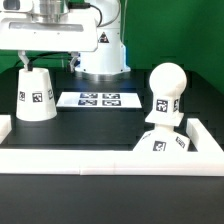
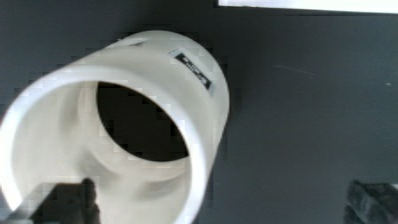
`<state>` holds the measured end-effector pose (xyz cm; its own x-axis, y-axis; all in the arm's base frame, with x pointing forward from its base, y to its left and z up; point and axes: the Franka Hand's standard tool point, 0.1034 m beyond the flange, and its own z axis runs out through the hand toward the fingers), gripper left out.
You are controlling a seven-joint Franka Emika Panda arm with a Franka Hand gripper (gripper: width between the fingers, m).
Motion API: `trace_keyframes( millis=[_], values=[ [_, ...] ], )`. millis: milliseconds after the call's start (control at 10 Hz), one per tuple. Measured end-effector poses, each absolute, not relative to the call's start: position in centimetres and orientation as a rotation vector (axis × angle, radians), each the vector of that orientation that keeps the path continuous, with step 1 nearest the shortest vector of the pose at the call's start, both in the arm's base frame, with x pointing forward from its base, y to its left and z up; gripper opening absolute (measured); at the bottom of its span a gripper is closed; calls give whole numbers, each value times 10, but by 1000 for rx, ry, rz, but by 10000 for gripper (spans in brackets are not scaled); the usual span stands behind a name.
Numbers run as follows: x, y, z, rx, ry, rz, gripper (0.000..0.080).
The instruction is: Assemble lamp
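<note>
1. Matte white truncated-cone shade (image 1: 36, 94) standing on the black tabletop (image 1: 100, 125) at the exterior view's left, directly under the gripper (image 1: 25, 60).
2. Gripper fingers (image 2: 64, 203) spread, straddling one side of the shade's open rim (image 2: 107, 150).
3. Ball-shaped white bulb (image 1: 166, 92) seated on the blocky white base (image 1: 165, 140) at the exterior view's right.

Three lamp parts show in the exterior view: one shade (image 1: 36, 93), one bulb (image 1: 167, 87) and one base (image 1: 165, 140). The bulb stands on the base, so the two make one stack, and the shade stands apart as a second item.

There is one marker board (image 1: 98, 99), with four tags visible on it. One rail (image 1: 100, 158) borders the one table (image 1: 105, 125). One arm (image 1: 98, 40) is in view.

The wrist view shows one shade (image 2: 151, 120) and two fingertips (image 2: 63, 205) of the one tool (image 2: 214, 205).
</note>
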<state>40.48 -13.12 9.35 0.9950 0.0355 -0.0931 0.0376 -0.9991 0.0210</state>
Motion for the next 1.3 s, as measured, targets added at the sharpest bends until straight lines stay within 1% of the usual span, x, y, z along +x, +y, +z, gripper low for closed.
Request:
trace_keyframes(
  millis=[300, 500, 600, 700, 800, 1000, 1100, 1200, 1300],
  values=[
    [403, -130, 83, 3105, 71, -152, 699],
    [402, -129, 80, 3103, 76, -161, 699],
    [402, -129, 79, 3102, 77, -164, 579],
    [402, -129, 79, 3102, 77, -165, 579],
    [402, -129, 79, 3102, 77, -165, 391],
    [402, -129, 79, 3102, 77, -165, 119],
    [402, -129, 80, 3102, 78, -162, 119],
    [403, -129, 80, 3102, 78, -161, 45],
    [403, -129, 80, 3102, 78, -161, 45]
  ],
)
